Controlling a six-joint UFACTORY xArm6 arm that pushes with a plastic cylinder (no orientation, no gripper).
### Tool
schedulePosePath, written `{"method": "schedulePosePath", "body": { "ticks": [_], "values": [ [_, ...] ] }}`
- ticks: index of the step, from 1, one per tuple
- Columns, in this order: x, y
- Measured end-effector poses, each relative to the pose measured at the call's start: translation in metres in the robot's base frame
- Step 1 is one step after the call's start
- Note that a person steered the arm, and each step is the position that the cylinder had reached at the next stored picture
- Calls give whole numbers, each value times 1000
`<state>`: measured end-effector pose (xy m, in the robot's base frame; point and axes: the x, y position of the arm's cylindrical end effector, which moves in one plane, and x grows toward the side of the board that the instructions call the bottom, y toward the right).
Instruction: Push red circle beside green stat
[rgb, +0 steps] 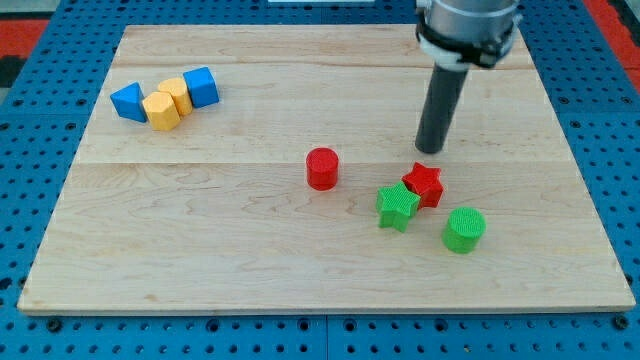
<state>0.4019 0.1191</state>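
The red circle (322, 168) stands near the middle of the wooden board. The green star (397, 206) lies to its lower right, a short gap away. A red star (424, 184) touches the green star's upper right side. My tip (429, 151) rests on the board just above the red star, well to the right of the red circle and touching no block.
A green circle (464, 229) sits right of and below the green star. At the upper left, a blue triangle (128, 101), two yellow blocks (161, 110) (176, 93) and a blue cube (201, 87) form a cluster. The board (200, 250) has a blue pegboard around it.
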Motion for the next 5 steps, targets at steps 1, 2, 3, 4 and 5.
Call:
{"method": "schedulePosePath", "body": {
  "ticks": [1, 2, 3, 4, 5],
  "values": [
    [-10, -72],
    [18, -134],
    [27, -148],
    [27, -140],
    [27, -140]
  ]
}}
